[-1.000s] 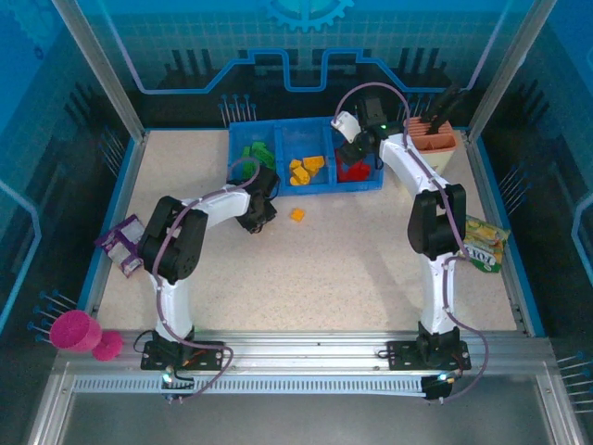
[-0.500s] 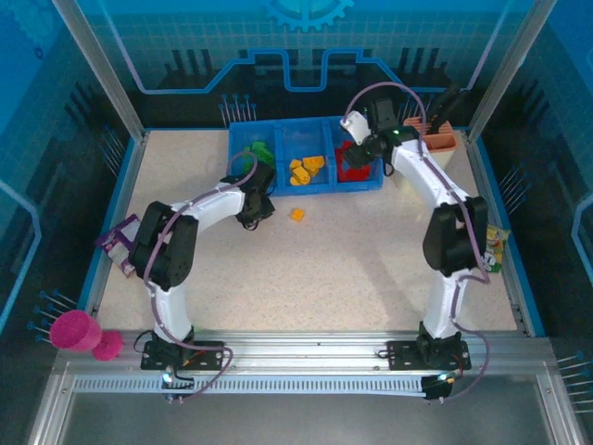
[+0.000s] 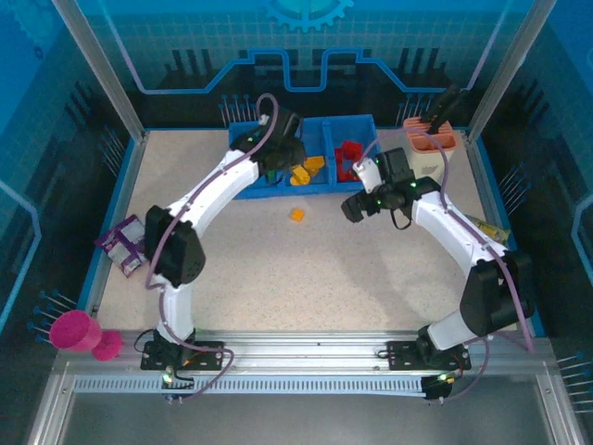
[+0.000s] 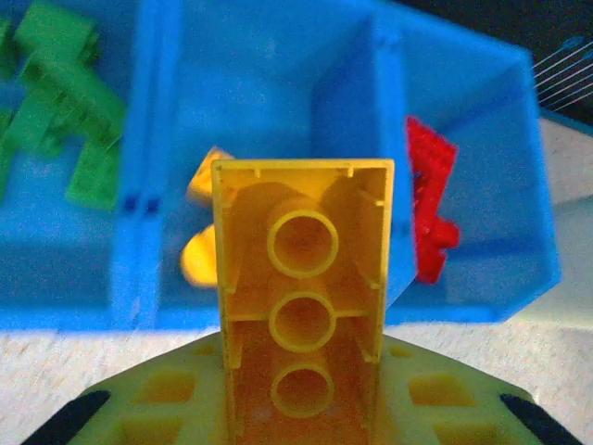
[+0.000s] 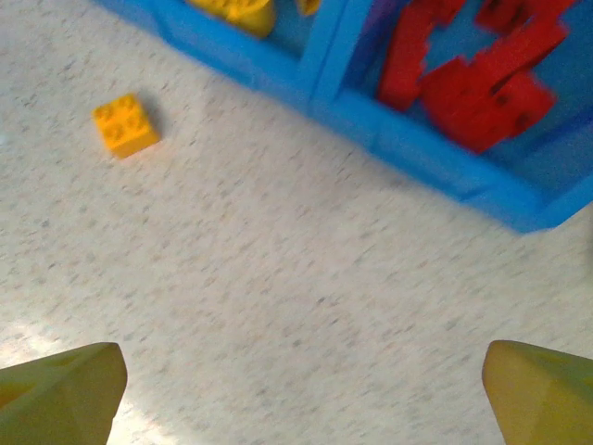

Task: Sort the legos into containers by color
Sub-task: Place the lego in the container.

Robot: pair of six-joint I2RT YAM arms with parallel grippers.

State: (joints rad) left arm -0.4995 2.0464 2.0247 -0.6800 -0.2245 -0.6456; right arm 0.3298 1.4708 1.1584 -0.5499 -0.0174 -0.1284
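My left gripper (image 3: 278, 150) hangs over the blue tray (image 3: 366, 185), shut on a long yellow brick (image 4: 301, 278) that points at the middle compartment. Green legos (image 4: 65, 102) lie in the left compartment. Yellow ones (image 4: 196, 260) are in the middle one and red ones (image 4: 431, 209) in the right one. My right gripper (image 3: 355, 206) is above the bare table just in front of the tray. It is open (image 5: 301, 399) with nothing between its fingers. One small yellow lego (image 3: 296, 214) lies on the table to its left, also in the right wrist view (image 5: 127, 123).
A cream holder with an orange top (image 3: 429, 146) stands right of the tray. A snack packet (image 3: 486, 239) lies by the right edge and a purple packet (image 3: 120, 244) by the left edge. A pink object (image 3: 79, 332) sits outside the front left corner.
My left gripper rose from the table and carried the yellow brick back over the tray. My right gripper pulled out of the red compartment toward the table and opened wide.
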